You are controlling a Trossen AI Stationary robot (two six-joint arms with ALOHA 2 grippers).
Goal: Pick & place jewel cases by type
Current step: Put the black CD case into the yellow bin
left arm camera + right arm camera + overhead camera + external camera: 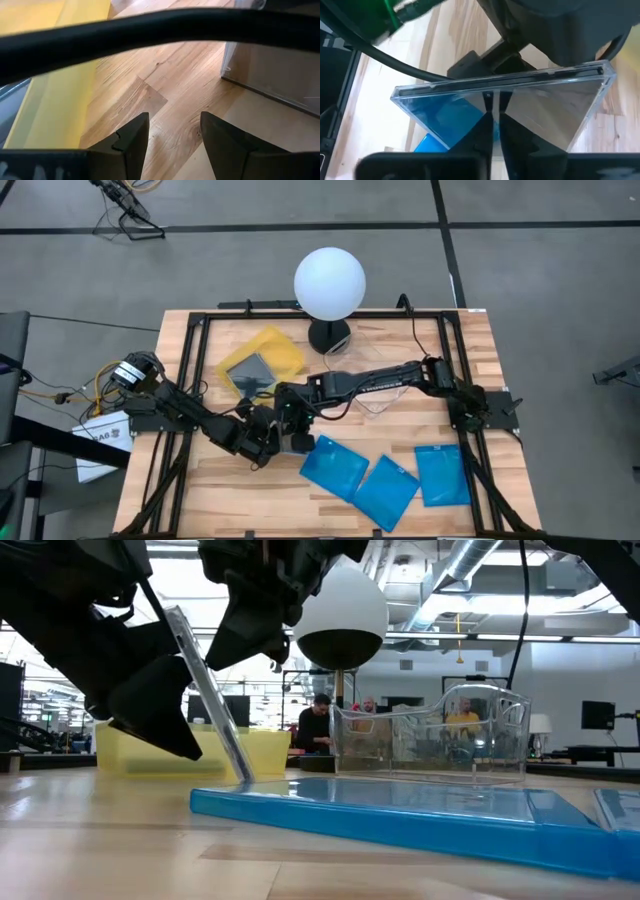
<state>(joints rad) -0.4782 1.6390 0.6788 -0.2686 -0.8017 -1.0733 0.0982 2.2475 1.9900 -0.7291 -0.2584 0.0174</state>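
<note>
Nearest in the low view, a bright blue jewel case (420, 815) lies flat on the desk (100, 840), a thin glossy plastic slab with squared edges, its long edge running left to right across the lower frame. Three blue cases (385, 475) are counted in the high view, in a row along the lower right of the desk, each flat and square, the left two turned slightly askew.

Behind the near blue case, a clear-faced jewel case (210, 700) stands tilted on its lower edge, top leaning toward the upper left of the low frame, its lower edge at the rim of the blue case. The right wrist view shows its transparent face and dark spine (500, 82) across the frame. The right gripper (492, 112) has its jaws nearly together, their tips against the face of this case. The left gripper (172, 132) sits just beside it at lower centre of the high view (262, 442), jaws apart, bare wood grain between them.

Farther back, a yellow shallow tray (275, 350) of matte plastic holds one grey case (250, 370) lying flat. To its right stands a clear moulded tray (430, 735) with rounded walls. At the far desk edge stands one lamp with a smooth white globe (329, 283) on a dark base. People (320, 725) are visible in the room beyond.
</note>
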